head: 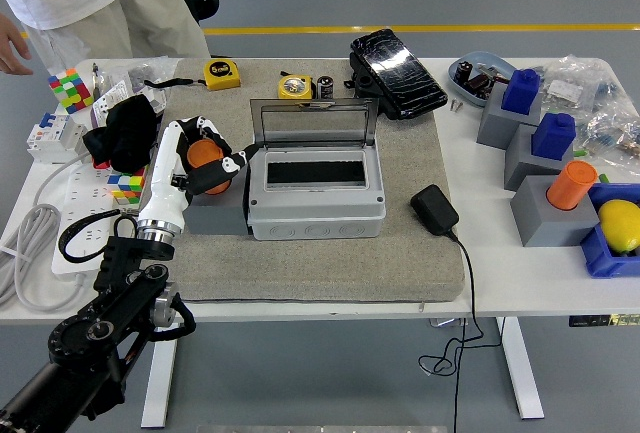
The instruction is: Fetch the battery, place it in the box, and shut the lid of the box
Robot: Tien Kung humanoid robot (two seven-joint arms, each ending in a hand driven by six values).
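Note:
An orange cylindrical battery [204,154] stands upright in a grey block [215,216] on the felt mat, just left of the grey box [316,217]. The box's clear lid [314,125] stands open at the back, and a black slot [315,173] shows inside. My left hand [215,148] comes in from the lower left; its white and black fingers [198,124] curl over the battery and its thumb presses from the right. The battery still sits in the block. My right arm is out of view.
A person in white stands at the far left, one hand [10,48] near a colour cube [68,88]. Two yellow tape measures [222,74], a black case [397,71] and a power adapter [434,209] surround the box. Grey blocks [545,215] and a blue bin [608,253] sit at the right.

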